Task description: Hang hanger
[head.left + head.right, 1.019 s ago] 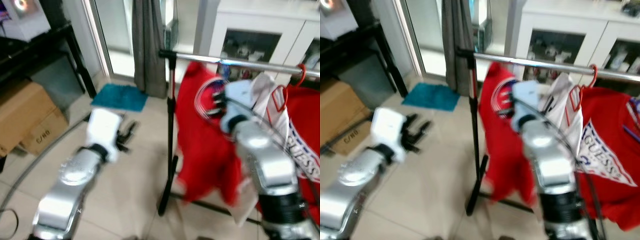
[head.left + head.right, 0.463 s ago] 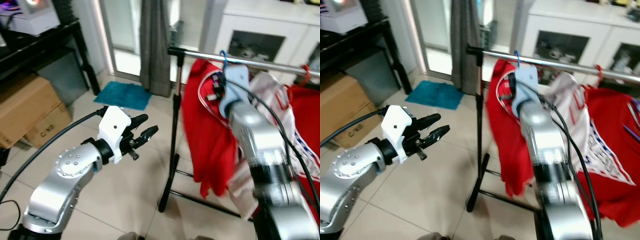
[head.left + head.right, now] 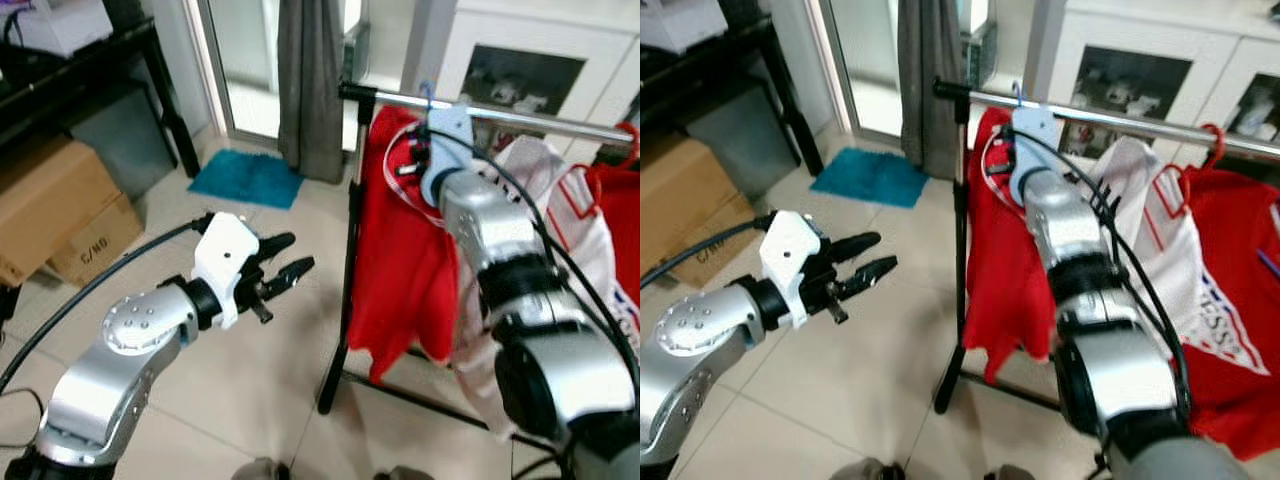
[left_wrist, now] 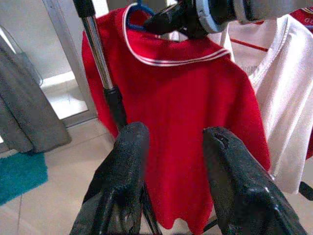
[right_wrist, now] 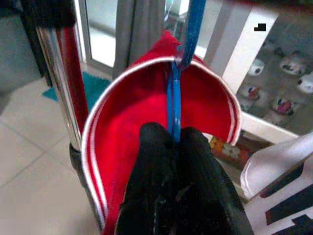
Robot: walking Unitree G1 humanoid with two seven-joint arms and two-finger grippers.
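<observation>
Our right tool [image 5: 173,142] is clenched on the blue hanger [image 5: 174,100] carrying the red shirt [image 3: 400,250], its hook at the rail [image 3: 1110,118]. We judge it best to seat the hook fully before letting go. Our left tool [image 3: 285,272] waits released, well apart.

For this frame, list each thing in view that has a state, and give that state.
right gripper: shut on the blue hanger, up at the rail
blue hanger: hook at the rail, carrying the red shirt
red shirt: hanging on the blue hanger
left gripper: open, holding nothing, apart from the rack
white shirt: hanging on the rail
clothes rail: level, on its stand
</observation>
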